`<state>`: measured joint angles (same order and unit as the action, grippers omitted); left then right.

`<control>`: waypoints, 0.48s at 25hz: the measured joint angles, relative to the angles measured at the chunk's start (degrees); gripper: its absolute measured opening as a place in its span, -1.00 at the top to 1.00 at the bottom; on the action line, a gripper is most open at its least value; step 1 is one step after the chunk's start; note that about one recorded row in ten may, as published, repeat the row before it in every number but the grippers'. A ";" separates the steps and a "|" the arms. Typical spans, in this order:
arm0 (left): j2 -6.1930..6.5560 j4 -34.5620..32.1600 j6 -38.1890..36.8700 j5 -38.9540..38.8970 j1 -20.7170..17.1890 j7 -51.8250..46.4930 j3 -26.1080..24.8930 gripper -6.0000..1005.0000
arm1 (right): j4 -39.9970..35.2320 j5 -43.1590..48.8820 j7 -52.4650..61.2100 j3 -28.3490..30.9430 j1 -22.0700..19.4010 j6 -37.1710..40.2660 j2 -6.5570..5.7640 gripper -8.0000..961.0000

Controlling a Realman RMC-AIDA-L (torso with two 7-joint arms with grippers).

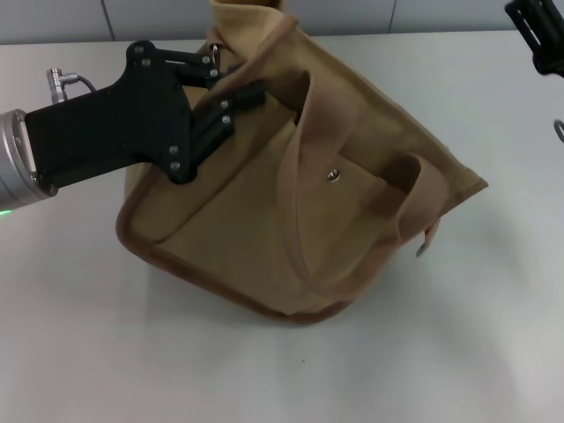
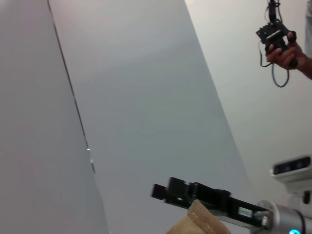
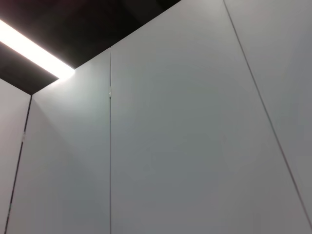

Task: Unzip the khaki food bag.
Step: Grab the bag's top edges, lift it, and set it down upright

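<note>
Fingers of my left gripper (image 1: 231, 104) are over the upper left part of the khaki food bag (image 1: 291, 185), pointing toward the bag's top edge. One black finger (image 1: 247, 95) lies across the tan canvas; the other reaches up to a small metal ring (image 1: 214, 60) at the bag's top corner. The fingers are clamped on the bag there. My left arm (image 1: 53, 145) enters from the left side in the head view, its black housing above the bag's left flank.

Khaki food bag: held up tilted above the white worktop (image 1: 264, 370) by my left gripper, front face up. Two webbing handles (image 1: 304, 150) loop across the front pocket, and the pocket's metal snap (image 1: 333, 175) sits between them. Darker brown trim (image 1: 176, 260) runs along the near rounded edge.

My right gripper (image 1: 539, 31) is at the far right edge of the head view, well apart from the bag; its finger state cannot be determined.

Left wrist view: a tan canvas corner (image 2: 200, 222) at the frame's lower edge, with my other arm's black gripper (image 2: 195, 194) behind it and a person's hand (image 2: 285, 51) holding a device farther off.
</note>
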<state>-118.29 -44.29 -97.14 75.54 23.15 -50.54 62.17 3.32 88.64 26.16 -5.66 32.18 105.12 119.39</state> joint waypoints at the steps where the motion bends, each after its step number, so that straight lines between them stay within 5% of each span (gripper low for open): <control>1: 0.07 -0.08 -0.25 0.29 0.03 0.09 0.04 0.82 | 0.00 0.00 0.00 0.00 0.00 0.00 0.00 -0.78; 12: 0.05 -0.13 -3.59 5.34 1.26 0.68 0.32 0.82 | -1.56 4.01 5.51 -8.87 1.71 -1.82 0.20 -0.78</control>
<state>-118.24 -44.43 -100.73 80.88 24.41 -49.86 62.49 1.76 92.65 31.67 -14.53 33.89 103.30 119.60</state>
